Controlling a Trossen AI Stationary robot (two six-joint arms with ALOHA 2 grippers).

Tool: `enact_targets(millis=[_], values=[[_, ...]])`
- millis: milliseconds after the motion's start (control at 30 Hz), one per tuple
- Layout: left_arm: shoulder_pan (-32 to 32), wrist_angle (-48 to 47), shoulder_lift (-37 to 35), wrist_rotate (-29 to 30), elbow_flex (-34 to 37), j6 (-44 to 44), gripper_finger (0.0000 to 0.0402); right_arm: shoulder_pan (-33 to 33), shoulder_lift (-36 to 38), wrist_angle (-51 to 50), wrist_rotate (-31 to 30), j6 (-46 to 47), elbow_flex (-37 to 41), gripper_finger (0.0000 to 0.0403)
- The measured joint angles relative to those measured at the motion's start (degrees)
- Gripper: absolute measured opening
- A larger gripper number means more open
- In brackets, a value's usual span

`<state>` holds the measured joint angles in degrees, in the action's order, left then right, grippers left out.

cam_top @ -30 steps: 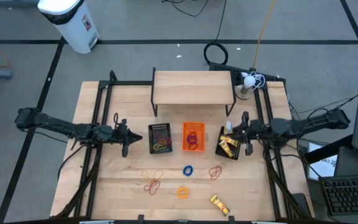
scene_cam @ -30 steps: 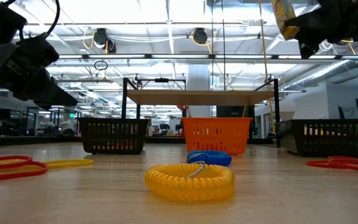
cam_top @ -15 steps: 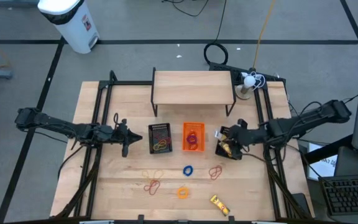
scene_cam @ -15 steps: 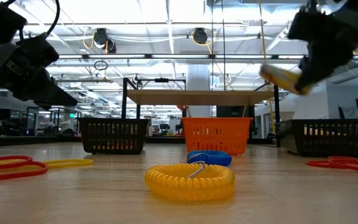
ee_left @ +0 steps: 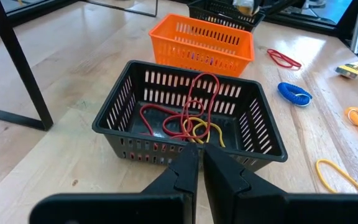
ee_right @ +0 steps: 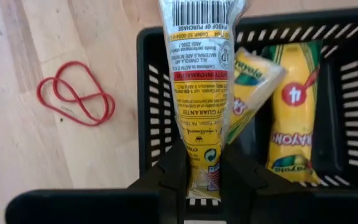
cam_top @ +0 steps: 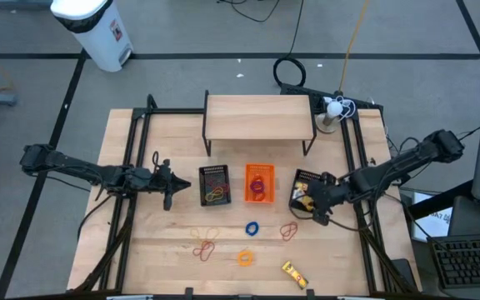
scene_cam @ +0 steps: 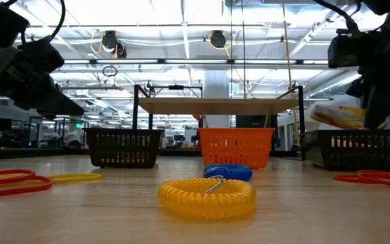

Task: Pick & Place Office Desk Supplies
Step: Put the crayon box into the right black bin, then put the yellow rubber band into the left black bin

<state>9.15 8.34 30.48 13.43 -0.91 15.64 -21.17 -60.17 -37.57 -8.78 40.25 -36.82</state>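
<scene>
My right gripper [cam_top: 313, 206] is shut on a yellow packet [ee_right: 201, 74] in clear wrap, held over the right black mesh tray [cam_top: 299, 178]. That tray holds two more yellow packets [ee_right: 291, 118]. In the low view the held packet [scene_cam: 340, 116] shows just above the tray's rim. My left gripper [cam_top: 167, 185] is shut on nothing, beside the left black mesh tray [ee_left: 253, 134], where red and yellow rubber bands [ee_left: 188, 121] lie. Another yellow packet [cam_top: 295, 274] lies flat near the table's front edge. My right gripper pinches one end of the yellow packet [ee_right: 202, 163] between its two fingers. The fingers slant down from above. The packet sticks out sideways from the fingertips. It hangs clear above the tray's edge, its barcode end [ee_right: 199, 18] farthest from the fingers.
An orange tray [cam_top: 259, 183] stands between the two black ones. A blue coil ring [cam_top: 252, 227], an orange coil ring [cam_top: 246, 257] and red rubber bands [cam_top: 289, 230] [cam_top: 204, 247] lie on the table's near half. A wooden shelf [cam_top: 259, 117] stands at the back.
My right gripper has come down and moved toward the table's near edge, tipping from about level to pointing steeply down and rolling. The yellow packet it holds has sunk from high up to just above the right black tray.
</scene>
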Motion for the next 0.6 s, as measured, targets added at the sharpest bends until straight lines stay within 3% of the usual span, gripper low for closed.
enact_targets(millis=[200,433,600], values=[[0.0,0.03,0.0,0.0,0.0,0.15,0.0024,0.05,-1.24,-2.53,-0.08,2.59,0.0,0.0069],[0.0,0.02,0.01,0.0,0.0,0.11,0.0024,0.05,-0.82,-2.53,-0.08,1.66,0.0,0.016],[0.0,0.04,0.0,0.0,0.0,0.06,0.0024,-0.08,3.68,-0.17,-2.15,-1.12,0.02,0.0209]])
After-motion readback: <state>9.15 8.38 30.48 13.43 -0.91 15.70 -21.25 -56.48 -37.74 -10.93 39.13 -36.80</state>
